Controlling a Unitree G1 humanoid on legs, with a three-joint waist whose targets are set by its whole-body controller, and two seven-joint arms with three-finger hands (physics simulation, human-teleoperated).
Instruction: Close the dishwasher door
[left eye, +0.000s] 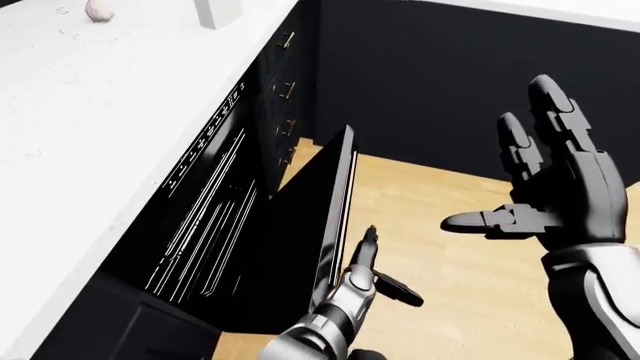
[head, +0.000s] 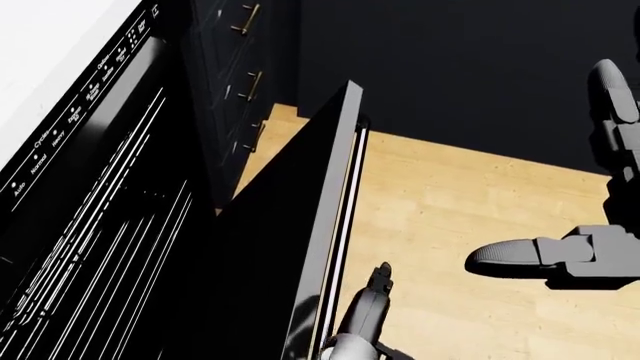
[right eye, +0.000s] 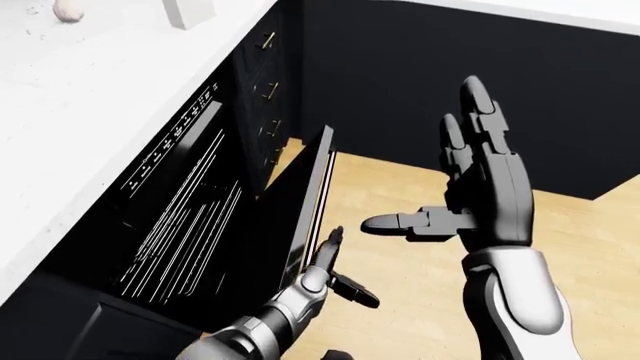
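A pale wooden floor meets a dark wall; navy drawers with brass handles sit under a white speckled surface.
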